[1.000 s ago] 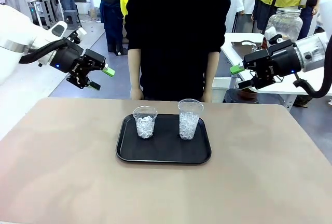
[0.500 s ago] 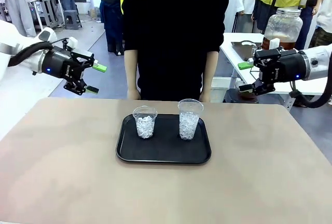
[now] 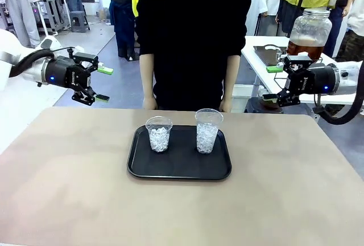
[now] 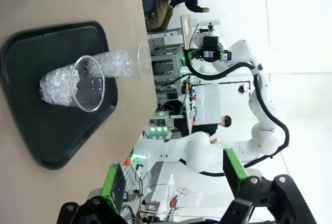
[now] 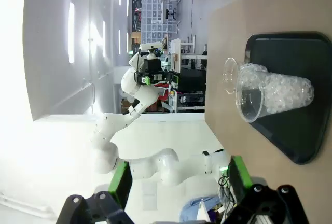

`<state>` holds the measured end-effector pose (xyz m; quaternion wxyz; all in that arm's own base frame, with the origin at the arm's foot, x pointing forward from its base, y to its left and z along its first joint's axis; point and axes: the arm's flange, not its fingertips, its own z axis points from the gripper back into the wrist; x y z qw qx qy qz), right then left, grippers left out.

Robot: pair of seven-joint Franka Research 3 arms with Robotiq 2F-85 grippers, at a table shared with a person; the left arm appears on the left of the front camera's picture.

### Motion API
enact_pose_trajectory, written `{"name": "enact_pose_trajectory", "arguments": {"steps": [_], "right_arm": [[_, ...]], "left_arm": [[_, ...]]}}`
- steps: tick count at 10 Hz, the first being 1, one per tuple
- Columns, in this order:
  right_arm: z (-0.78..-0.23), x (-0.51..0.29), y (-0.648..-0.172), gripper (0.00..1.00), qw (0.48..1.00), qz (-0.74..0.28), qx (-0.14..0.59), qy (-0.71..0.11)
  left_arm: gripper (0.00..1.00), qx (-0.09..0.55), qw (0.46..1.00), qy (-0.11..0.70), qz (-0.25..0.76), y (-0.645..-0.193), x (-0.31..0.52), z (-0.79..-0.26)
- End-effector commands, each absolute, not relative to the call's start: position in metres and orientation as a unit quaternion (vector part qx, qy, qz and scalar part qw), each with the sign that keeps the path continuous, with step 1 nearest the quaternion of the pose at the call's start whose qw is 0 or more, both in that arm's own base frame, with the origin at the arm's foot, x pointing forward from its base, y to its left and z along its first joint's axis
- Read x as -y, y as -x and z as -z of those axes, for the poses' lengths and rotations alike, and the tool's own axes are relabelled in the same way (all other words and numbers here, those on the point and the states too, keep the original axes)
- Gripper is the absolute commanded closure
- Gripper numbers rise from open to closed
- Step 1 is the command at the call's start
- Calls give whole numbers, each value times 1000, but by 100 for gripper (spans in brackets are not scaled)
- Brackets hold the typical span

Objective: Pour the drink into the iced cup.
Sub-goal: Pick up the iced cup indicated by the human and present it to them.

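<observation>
Black tray [image 3: 179, 169] w/ 2 iced cups [image 3: 158, 135]

Below and between my jaws, the bench [image 3: 68, 172] is matt, smooth and beige. The black tray [image 3: 139, 169] on it looks like plastic with a dull sheen. The shorter cup [image 3: 158, 134] and taller cup [image 3: 207, 131] are clear glossy plastic. My pads [image 3: 104, 70] are matt green.

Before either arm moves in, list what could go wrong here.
The short cup and tall cup stand close on the tray; the open left tool or right tool reaching one may topple the other.
Ice fills much of both, so pouring could splash.
The person stands just behind them.
</observation>
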<state>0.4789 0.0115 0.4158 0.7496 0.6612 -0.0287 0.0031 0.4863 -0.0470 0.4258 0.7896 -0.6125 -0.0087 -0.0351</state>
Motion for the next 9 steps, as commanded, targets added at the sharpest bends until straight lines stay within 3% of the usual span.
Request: {"name": "enact_pose_trajectory", "arguments": {"steps": [1,7,9], "right_arm": [[-418,-8,-498,0,737,7,19,-675],[-417,-1,-513,0,725,43,25,-687],[-413,-2,-508,0,740,12,27,-671]], "left_arm": [[0,23,779,626,36,-505,41,-424],[0,24,763,645,28,-523,34,-419],[0,25,776,630,26,-522,37,-418]]}}
